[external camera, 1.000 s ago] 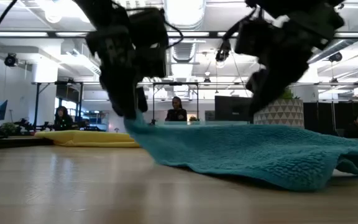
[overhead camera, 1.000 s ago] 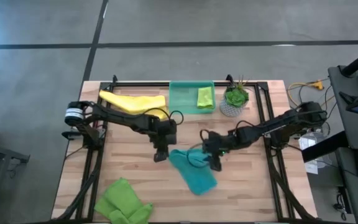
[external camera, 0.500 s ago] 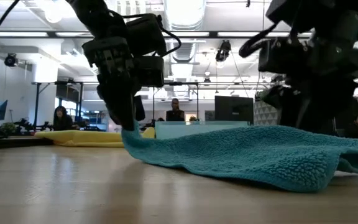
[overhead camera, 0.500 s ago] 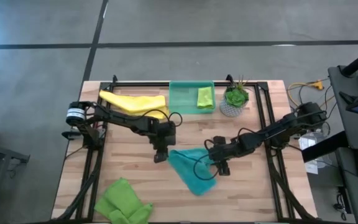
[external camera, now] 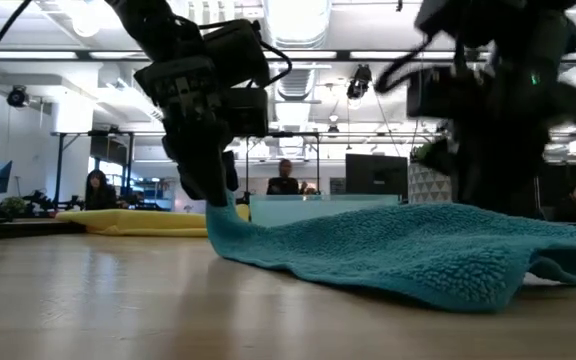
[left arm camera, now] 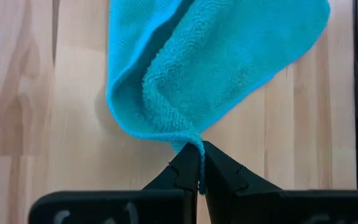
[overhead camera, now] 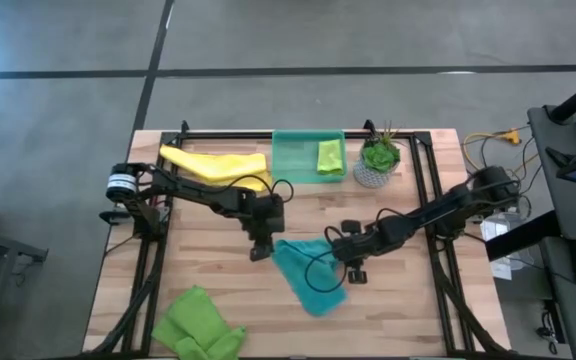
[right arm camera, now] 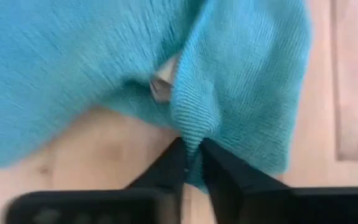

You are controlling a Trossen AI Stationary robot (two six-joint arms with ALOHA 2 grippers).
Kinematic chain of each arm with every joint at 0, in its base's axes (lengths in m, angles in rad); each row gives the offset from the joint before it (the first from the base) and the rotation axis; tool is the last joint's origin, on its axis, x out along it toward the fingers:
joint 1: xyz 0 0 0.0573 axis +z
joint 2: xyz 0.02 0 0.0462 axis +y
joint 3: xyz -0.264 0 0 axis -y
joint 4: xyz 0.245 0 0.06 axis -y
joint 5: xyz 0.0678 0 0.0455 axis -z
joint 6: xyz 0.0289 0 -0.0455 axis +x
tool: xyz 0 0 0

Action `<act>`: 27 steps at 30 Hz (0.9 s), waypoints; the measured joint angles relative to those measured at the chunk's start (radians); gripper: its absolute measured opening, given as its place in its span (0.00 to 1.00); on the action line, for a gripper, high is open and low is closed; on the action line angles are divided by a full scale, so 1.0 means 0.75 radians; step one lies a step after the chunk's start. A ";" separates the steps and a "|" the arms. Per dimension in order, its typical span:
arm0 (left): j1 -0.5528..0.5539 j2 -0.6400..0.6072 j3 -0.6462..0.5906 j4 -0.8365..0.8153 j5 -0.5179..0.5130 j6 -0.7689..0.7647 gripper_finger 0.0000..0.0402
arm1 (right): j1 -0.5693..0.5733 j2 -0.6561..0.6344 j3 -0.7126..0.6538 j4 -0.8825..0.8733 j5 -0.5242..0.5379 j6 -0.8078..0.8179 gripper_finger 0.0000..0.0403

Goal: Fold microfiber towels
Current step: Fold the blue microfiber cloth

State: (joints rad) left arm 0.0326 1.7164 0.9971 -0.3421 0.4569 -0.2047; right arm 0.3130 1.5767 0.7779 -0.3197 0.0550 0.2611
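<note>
The teal-blue microfiber towel lies rumpled at the middle of the table, between my two grippers. My left gripper is shut on its left corner, and my right gripper is shut on its right edge. A yellow towel lies at the far left. One lime green towel sits in the translucent green tray. Another lime green towel lies crumpled at the near left edge. My left gripper pinches the towel's pointed corner between its two fingers, slanting down from the table's left. The corner is raised a little off the wood, and the cloth runs down from it onto the table. My right gripper pinches a raised ridge of cloth at the towel's right edge between its two fingers, slanting down from above. How many layers, I cannot tell. The towel around it lies on the table.
A potted plant stands at the far right beside the tray. Black frame rails run along the table's left and right sides. Bare wood lies near the front edge, right of the lime green towel.
My right gripper has gone down and toward the table's right edge, from over the towel's far part to its right edge. The towel's right part lies about as it did. My left gripper has stayed at the left corner.
</note>
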 joint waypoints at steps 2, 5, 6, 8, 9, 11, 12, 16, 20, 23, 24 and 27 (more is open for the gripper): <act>0.000 0.000 -0.006 -0.029 0.005 0.000 0.00 | 0.005 -0.044 0.033 -0.068 -0.001 0.009 0.04; 0.000 -0.003 -0.008 -0.077 0.053 0.001 0.00 | 0.021 -0.109 0.098 -0.197 -0.009 0.054 0.03; 0.000 -0.010 -0.008 -0.100 0.088 0.001 0.00 | 0.030 -0.136 0.124 -0.244 -0.014 0.069 0.03; -0.001 -0.038 -0.009 -0.148 0.181 0.001 0.00 | 0.049 -0.191 0.182 -0.320 -0.041 0.101 0.03; -0.004 -0.062 -0.009 -0.174 0.226 0.001 0.00 | 0.060 -0.216 0.214 -0.363 -0.047 0.123 0.02; -0.016 -0.126 -0.009 -0.224 0.269 0.001 0.00 | 0.085 -0.263 0.275 -0.450 -0.048 0.170 0.02; -0.024 -0.168 -0.009 -0.241 0.274 0.000 0.00 | 0.099 -0.288 0.311 -0.481 -0.048 0.190 0.02; -0.062 -0.361 -0.006 -0.248 0.282 -0.085 0.00 | 0.162 -0.374 0.449 -0.581 -0.048 0.287 0.02; -0.136 -0.541 -0.003 -0.189 0.342 -0.297 0.00 | 0.258 -0.401 0.570 -0.599 -0.159 0.417 0.02; -0.228 -0.634 -0.003 -0.072 0.368 -0.497 0.00 | 0.339 -0.381 0.647 -0.576 -0.280 0.534 0.02; -0.266 -0.653 -0.003 -0.013 0.370 -0.560 0.00 | 0.366 -0.367 0.668 -0.560 -0.311 0.572 0.02; -0.393 -0.683 -0.004 0.135 0.353 -0.686 0.00 | 0.444 -0.322 0.716 -0.471 -0.330 0.659 0.02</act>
State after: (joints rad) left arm -0.2618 1.2041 0.9941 -0.2412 0.7216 -0.7192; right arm 0.6462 1.3355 1.3146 -0.6729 -0.1923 0.7553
